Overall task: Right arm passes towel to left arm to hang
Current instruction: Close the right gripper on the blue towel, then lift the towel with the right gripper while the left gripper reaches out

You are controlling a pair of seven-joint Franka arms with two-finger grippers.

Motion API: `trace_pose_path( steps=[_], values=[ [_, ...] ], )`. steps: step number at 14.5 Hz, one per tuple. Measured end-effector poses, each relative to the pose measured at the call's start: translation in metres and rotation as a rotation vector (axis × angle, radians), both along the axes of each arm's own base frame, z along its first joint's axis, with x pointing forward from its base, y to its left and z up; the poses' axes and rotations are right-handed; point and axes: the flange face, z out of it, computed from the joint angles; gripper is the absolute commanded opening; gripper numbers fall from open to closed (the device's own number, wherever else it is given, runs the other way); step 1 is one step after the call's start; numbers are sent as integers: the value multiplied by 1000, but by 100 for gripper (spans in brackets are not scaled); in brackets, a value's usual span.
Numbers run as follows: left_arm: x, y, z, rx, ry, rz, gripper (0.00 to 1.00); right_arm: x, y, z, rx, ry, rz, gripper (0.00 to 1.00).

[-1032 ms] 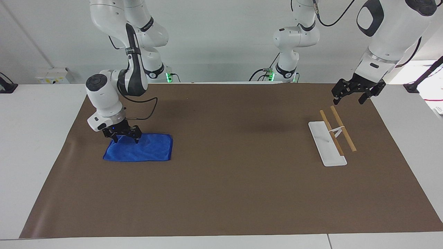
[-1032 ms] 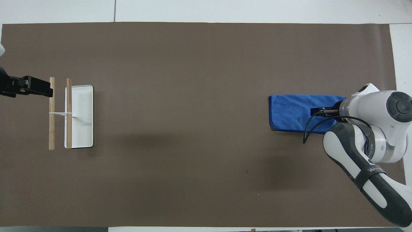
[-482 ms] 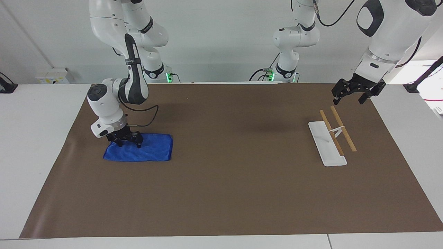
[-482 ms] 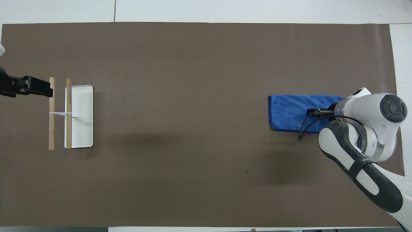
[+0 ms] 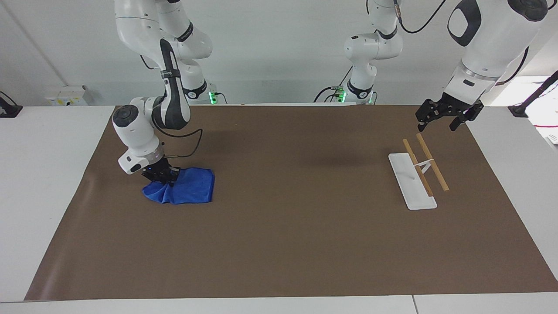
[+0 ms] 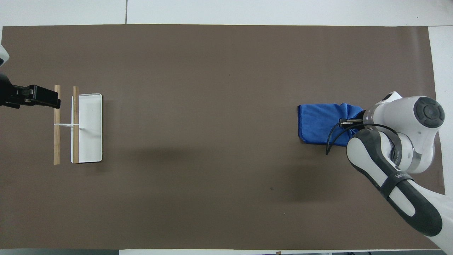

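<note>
The bright blue towel (image 5: 187, 187) lies on the brown mat at the right arm's end of the table; it also shows in the overhead view (image 6: 318, 124). My right gripper (image 5: 161, 174) is shut on the towel's end toward the table's edge, which is bunched and lifted slightly; in the overhead view the arm hides most of the gripper (image 6: 348, 122). My left gripper (image 5: 444, 117) is open in the air above the mat near the rack's wooden bars; it shows at the frame's edge in the overhead view (image 6: 44, 99). The left arm waits.
A towel rack with two wooden bars (image 5: 429, 163) on a white tray base (image 5: 409, 181) stands at the left arm's end of the table; it also shows in the overhead view (image 6: 86, 127). The brown mat (image 5: 283, 226) covers the table.
My right gripper has closed on the towel's end. The towel has bunched up and looks shorter. The left gripper has barely moved.
</note>
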Motion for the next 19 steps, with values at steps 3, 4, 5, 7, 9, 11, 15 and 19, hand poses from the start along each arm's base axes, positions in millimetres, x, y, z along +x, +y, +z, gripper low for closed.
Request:
trace_pose_path(
  steps=[3, 4, 5, 7, 9, 11, 15, 19],
  values=[
    [0, 1, 0, 0, 1, 2, 100, 13, 19, 35, 9, 48, -7, 0],
    [0, 2, 0, 0, 0, 3, 100, 17, 30, 48, 10, 53, -8, 0],
    [0, 3, 0, 0, 0, 5, 100, 19, 40, 57, 11, 53, -13, 0],
    [0, 6, 1, 0, -2, 12, 100, 25, 56, 74, 12, 59, -22, 0],
    [0, 8, 1, 0, -2, 21, 100, 34, 78, 108, 14, 76, -52, 0],
    [0, 8, 1, 0, -2, 27, 100, 43, 109, 158, 58, 73, -93, 0],
    [0, 8, 1, -1, -3, 90, 100, 51, 166, 239, 293, 40, -234, 0],
    [-1, 3, 3, -1, -5, 91, 100, 63, 229, 268, 568, 35, -461, 0]
  ],
)
